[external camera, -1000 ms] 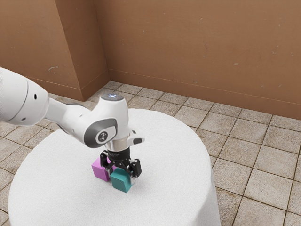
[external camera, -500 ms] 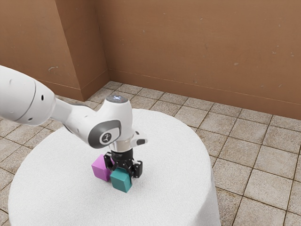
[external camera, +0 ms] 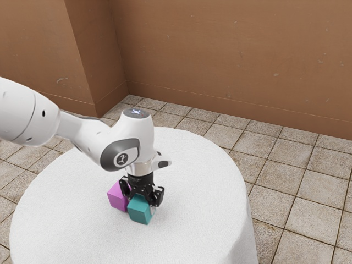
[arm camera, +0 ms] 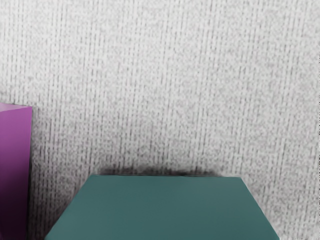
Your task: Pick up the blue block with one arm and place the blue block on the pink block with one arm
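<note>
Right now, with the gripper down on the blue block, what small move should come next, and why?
Probably a short lift straight up. The gripper looks closed on the blue block, which is down at the level of the table, right beside the pink block. It likely has to rise above the pink block before it can move sideways over it.

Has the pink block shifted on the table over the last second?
No. The pink block sits at the same spot on the white table, toward the exterior view's left of the blue block, which the gripper grips.
</note>
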